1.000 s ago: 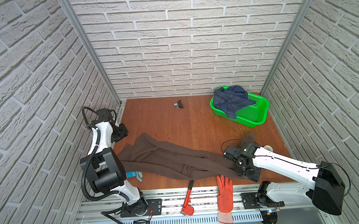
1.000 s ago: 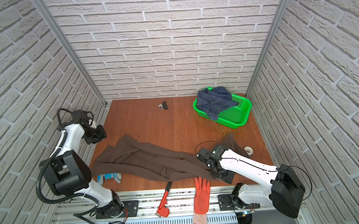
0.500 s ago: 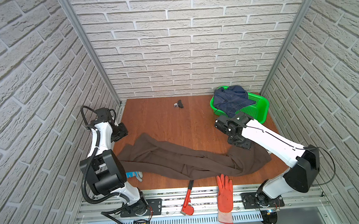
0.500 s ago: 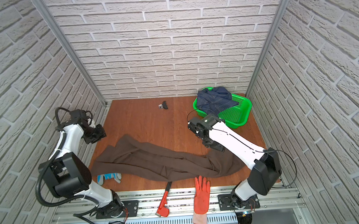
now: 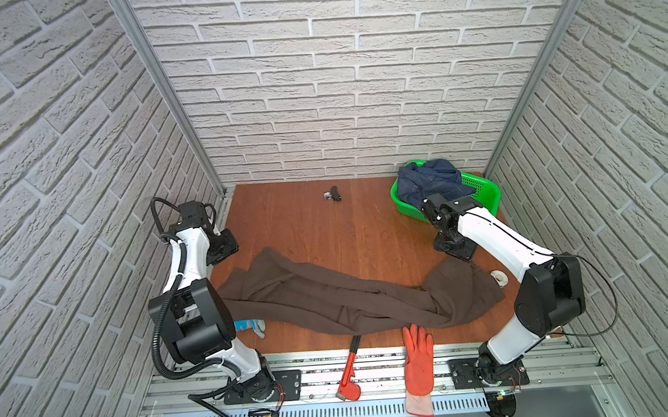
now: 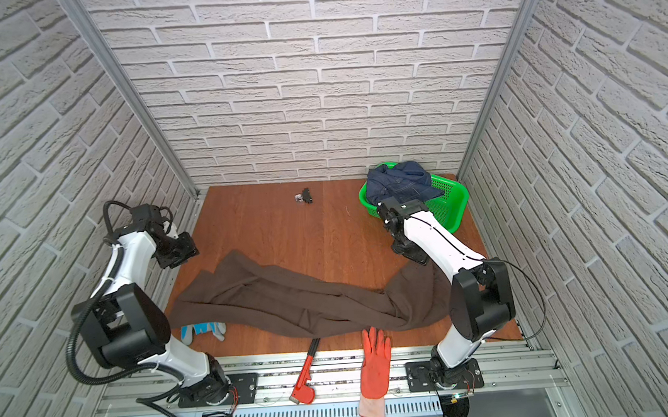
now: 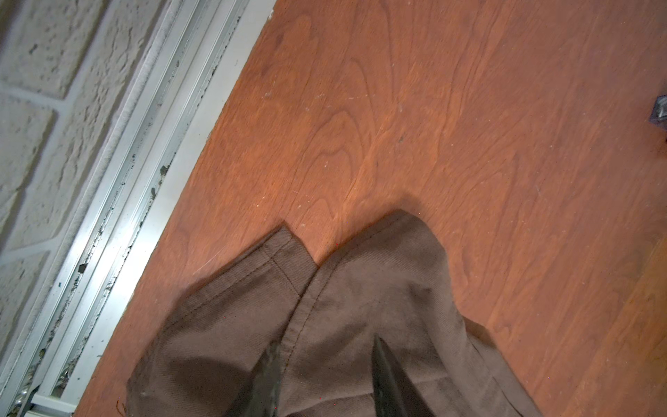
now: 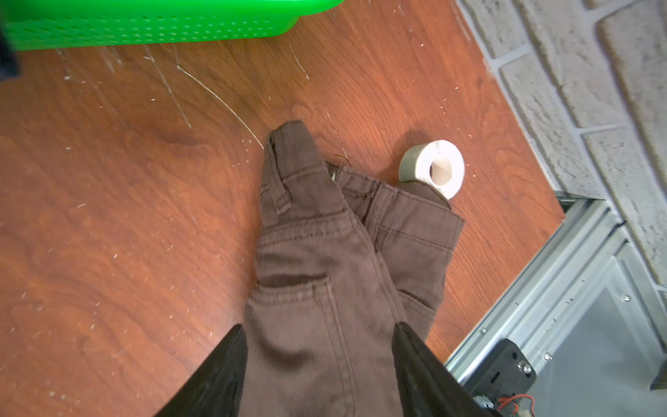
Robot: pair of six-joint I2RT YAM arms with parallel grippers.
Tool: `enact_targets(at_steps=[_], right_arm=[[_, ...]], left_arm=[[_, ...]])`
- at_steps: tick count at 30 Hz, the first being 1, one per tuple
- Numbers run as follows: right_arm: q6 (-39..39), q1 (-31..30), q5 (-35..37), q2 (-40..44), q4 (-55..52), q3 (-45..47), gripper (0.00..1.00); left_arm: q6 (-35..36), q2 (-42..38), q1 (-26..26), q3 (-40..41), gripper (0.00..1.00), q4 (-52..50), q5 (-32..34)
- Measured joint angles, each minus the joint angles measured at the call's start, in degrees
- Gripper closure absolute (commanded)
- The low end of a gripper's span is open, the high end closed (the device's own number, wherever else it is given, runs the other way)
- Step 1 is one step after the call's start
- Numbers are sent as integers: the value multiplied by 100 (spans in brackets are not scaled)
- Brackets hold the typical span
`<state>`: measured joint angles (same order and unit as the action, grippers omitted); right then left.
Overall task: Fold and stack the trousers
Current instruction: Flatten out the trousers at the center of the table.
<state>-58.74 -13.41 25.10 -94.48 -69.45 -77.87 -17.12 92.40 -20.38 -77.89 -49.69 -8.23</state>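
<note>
At the left edge of the table [image 5: 305,227] the left gripper [image 7: 325,343] hangs near the two leg hems, its fingers partly apart and holding nothing; the trousers [image 5: 331,302] lie wrinkled across the front of the table, legs to the left, waist to the right (a red glove [image 5: 419,362] lies at their front edge); over the waist hangs the right gripper [image 8: 317,326], jaws wide, also empty; a roll of tape [image 8: 431,168] sits just beside the waistband; behind stands a green basket [image 5: 484,195].
</note>
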Motion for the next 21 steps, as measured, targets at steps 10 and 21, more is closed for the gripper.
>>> enact_targets(at_steps=[10,21], right_arm=[[595,621,-315,-588,629,83,35],[1047,1163,-675,-881,1128,85,55]], left_arm=[[0,0,22,20,56,-4,4],[0,0,22,22,56,-2,22]])
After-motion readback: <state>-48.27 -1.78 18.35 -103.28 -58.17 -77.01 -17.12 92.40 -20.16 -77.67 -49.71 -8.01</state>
